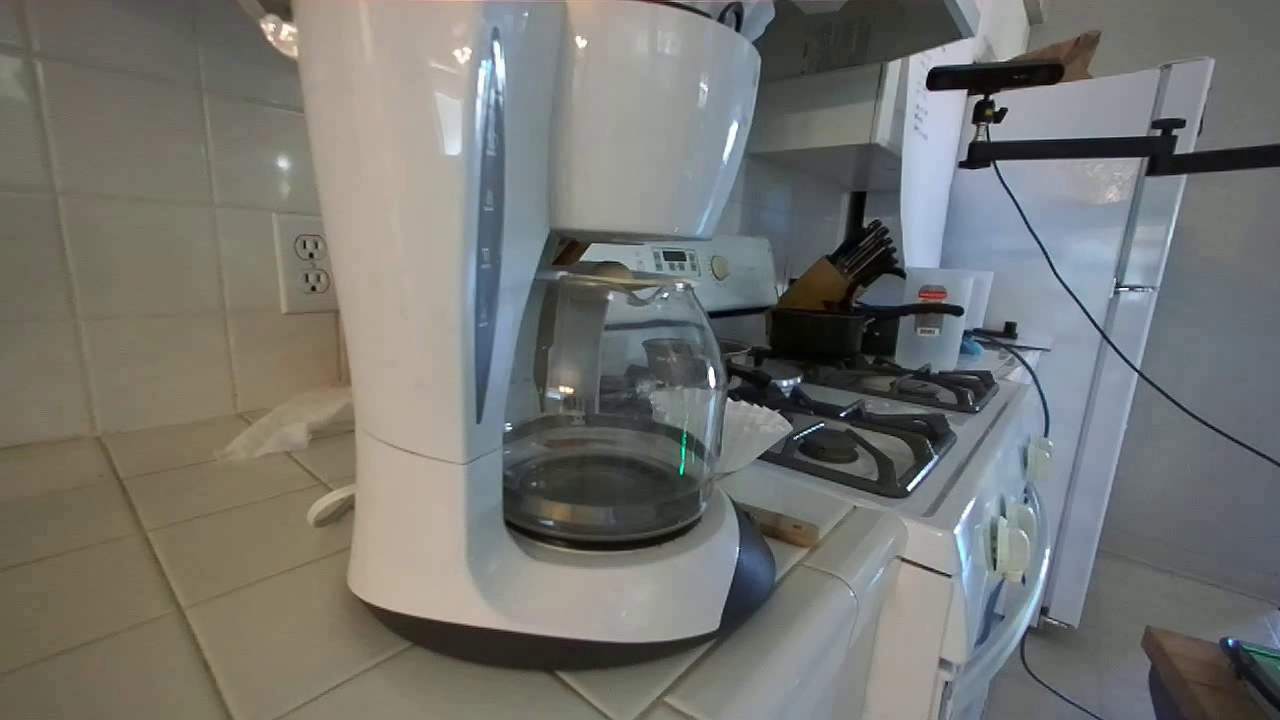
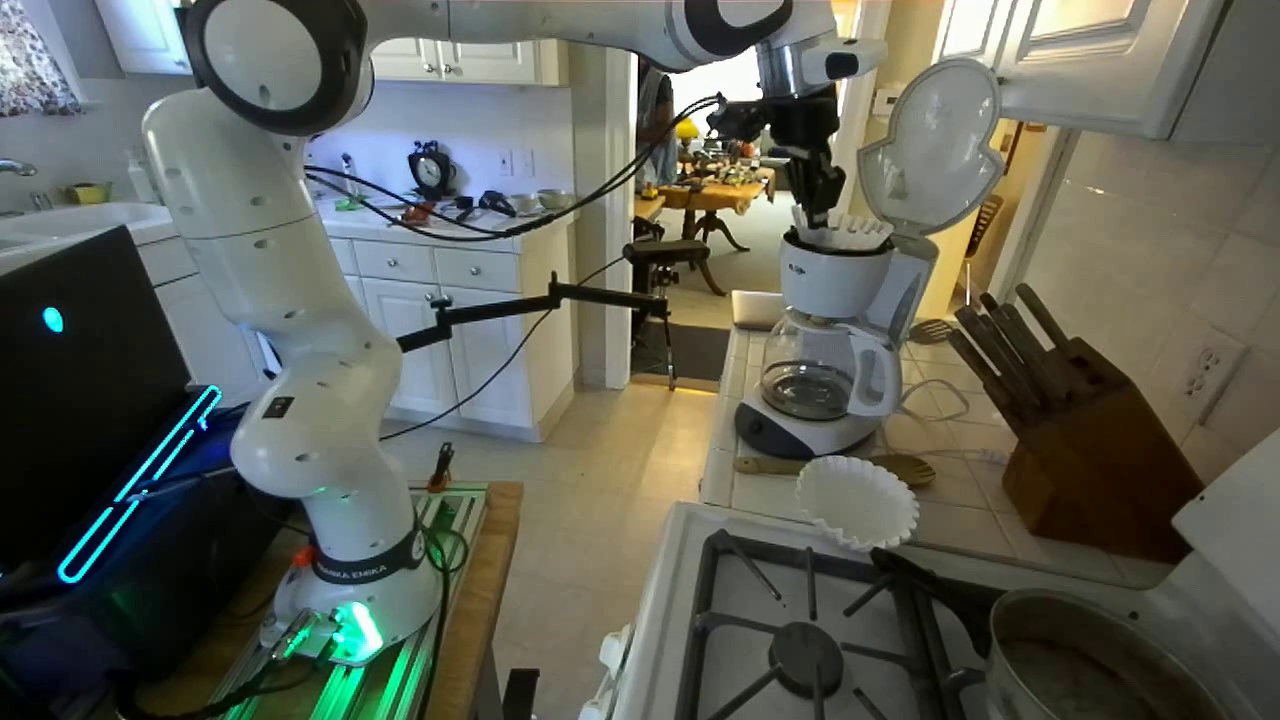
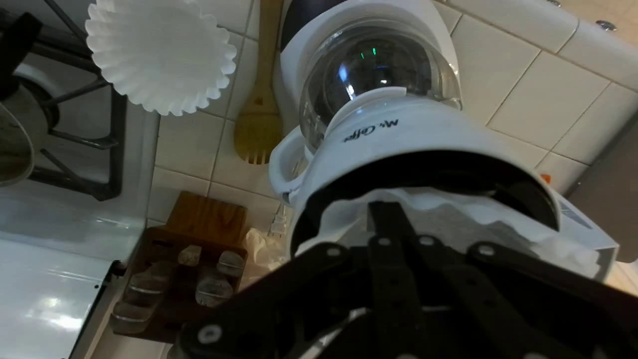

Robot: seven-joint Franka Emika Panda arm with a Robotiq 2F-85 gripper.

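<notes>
My gripper (image 2: 818, 212) points down at the open top of a white coffee maker (image 2: 832, 283), its black fingers drawn together. In the wrist view, the shut gripper (image 3: 386, 208) stands against a white paper filter (image 3: 463, 219) inside the black-lined basket. The filter looks bent and sits unevenly, part of it reaching over the right rim. Whether any paper is between the fingertips cannot be made out. The coffee maker's lid (image 2: 935, 145) is raised behind the basket. Below is a glass carafe (image 1: 620, 400) on the warming plate. A separate fluted filter (image 2: 858, 500) lies beside the stove.
A wooden slotted spoon (image 3: 259, 119) lies on the tiled counter. The knife block (image 2: 1095, 455) stands against the wall. A pot (image 2: 1100, 650) sits on the stove (image 2: 690, 520). A camera on a black arm (image 2: 560, 295) reaches across the room.
</notes>
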